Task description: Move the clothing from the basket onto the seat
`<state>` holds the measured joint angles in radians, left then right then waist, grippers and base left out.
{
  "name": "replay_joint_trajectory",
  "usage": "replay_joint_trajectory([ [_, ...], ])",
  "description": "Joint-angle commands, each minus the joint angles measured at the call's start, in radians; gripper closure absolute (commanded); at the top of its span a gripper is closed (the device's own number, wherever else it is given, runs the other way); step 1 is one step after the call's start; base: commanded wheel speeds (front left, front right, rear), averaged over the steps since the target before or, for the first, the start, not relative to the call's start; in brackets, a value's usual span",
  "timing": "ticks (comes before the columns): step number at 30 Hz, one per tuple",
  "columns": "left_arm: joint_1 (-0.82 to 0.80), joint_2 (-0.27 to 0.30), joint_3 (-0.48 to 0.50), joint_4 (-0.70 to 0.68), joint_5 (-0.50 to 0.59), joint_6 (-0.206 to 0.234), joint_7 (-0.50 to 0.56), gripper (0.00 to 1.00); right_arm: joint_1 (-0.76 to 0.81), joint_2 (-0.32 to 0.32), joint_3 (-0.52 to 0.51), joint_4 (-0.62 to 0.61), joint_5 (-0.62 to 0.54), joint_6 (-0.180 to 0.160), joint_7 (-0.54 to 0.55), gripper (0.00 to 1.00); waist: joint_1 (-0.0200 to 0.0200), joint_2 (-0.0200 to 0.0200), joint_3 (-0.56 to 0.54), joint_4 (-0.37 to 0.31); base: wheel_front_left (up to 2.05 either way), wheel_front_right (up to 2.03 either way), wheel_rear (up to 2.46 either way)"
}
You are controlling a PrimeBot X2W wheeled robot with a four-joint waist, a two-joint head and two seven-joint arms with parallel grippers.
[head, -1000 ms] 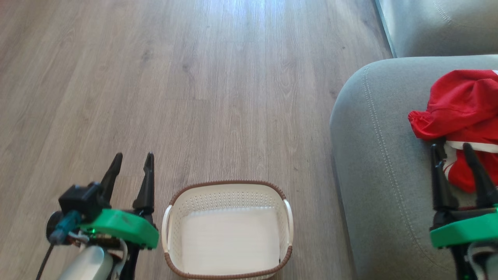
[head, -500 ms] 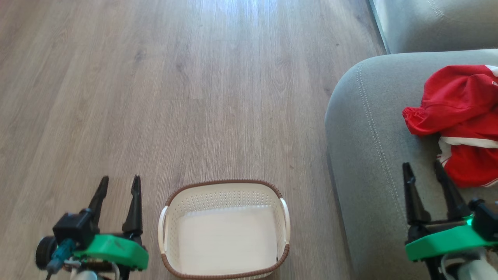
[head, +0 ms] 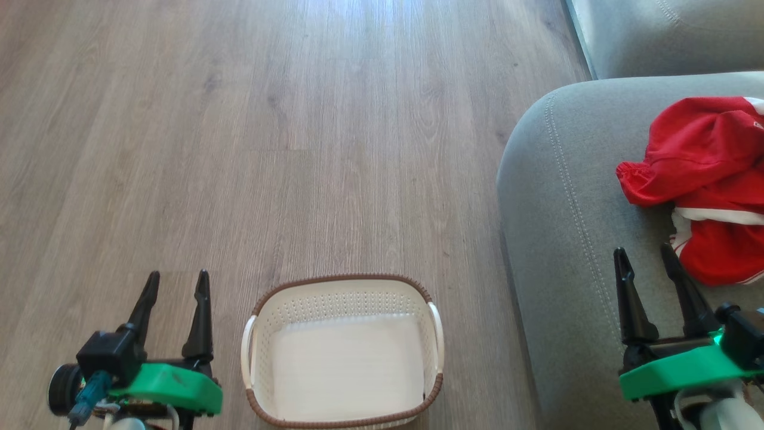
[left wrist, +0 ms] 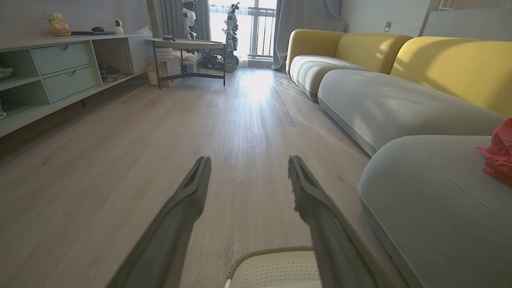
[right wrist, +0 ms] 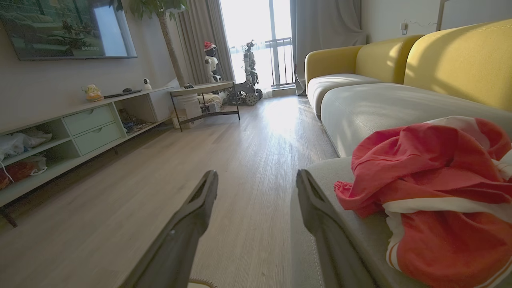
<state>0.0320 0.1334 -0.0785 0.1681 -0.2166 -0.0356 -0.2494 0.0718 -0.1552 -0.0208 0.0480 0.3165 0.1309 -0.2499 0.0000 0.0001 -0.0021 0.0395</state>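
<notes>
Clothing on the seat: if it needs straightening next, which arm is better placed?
Right. The right gripper hangs open over the seat beside the clothing; the left gripper is left of the basket.

floor ahead: the bare wood floor [head: 298,149] lay wide open before both arms.
basket mouth: the basket [head: 343,279] stood open-topped, only its rim and handles edging the way in.
left side: the left gripper [head: 178,276] hung spread just beside the basket, floor all round.
seat edge: the seat [head: 567,239] rose as a rounded wall right of the basket.
seat top: the clothing [head: 704,149] lay heaped just beyond the spread right gripper [head: 643,253], bare cushion left of the heap.
</notes>
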Motion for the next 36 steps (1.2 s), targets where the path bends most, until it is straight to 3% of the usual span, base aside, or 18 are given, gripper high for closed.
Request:
replay_joint_trajectory([
  [1, -0.031, -0.002, 0.050, -0.027, 0.012, -0.008, -0.012, 0.00, -0.045, -0.005, 0.024, -0.034, -0.007, 0.000, -0.012, 0.00, 0.0000, -0.0001, 0.000, -0.001, 0.00, 0.00, 0.00],
  [23, -0.037, -0.058, 0.125, -0.017, 0.080, -0.067, -0.012, 0.00, -0.061, -0.006, 0.044, -0.015, -0.002, 0.000, -0.012, 0.00, 0.0000, -0.0001, 0.002, -0.008, 0.00, 0.00, 0.00],
  [24, -0.001, -0.061, 0.090, 0.017, 0.073, -0.064, 0.000, 1.00, -0.020, 0.000, 0.024, 0.016, 0.000, 0.000, 0.000, 1.00, 0.0000, -0.0001, 0.002, -0.009, 0.00, 0.00, 0.00],
  [36, 0.002, -0.071, 0.098, 0.080, -0.024, -0.069, 0.031, 1.00, -0.011, 0.005, 0.029, 0.082, 0.090, 0.000, 0.023, 1.00, 0.0000, -0.0001, 0.002, -0.011, 0.00, 0.00, 0.00],
])
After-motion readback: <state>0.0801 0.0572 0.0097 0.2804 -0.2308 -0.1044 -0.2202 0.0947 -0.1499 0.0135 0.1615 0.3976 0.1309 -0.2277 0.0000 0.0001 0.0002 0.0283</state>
